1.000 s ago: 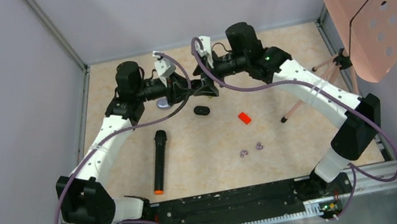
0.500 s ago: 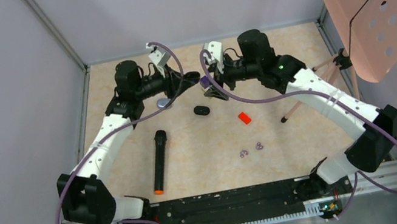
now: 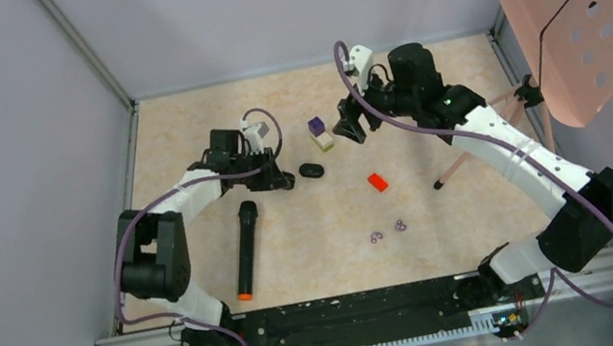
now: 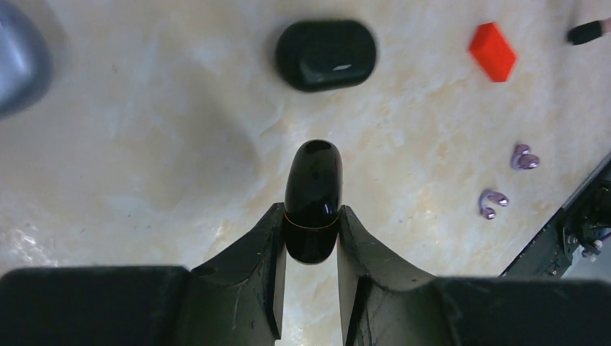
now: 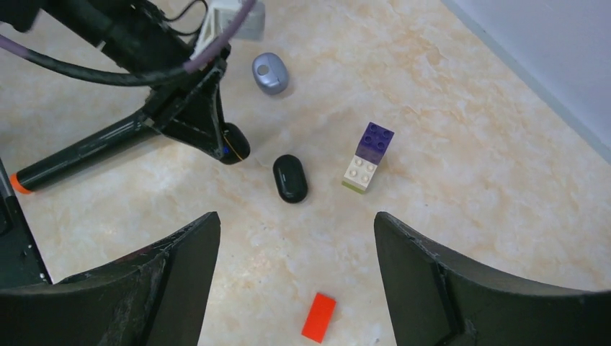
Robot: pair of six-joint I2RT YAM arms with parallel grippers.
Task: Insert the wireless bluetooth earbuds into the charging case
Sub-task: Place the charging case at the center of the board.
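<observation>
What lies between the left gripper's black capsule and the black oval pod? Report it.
Nothing: bare table separates the black capsule in the left gripper from the black oval pod, shown in the left wrist view.

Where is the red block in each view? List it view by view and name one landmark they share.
Top external: the red block lies right of centre on the table, between the two arms.
Left wrist: upper right corner.
Right wrist: bottom centre.
Shared landmark: the black oval pod, left of the block in the left wrist view, above it in the right wrist view.
</observation>
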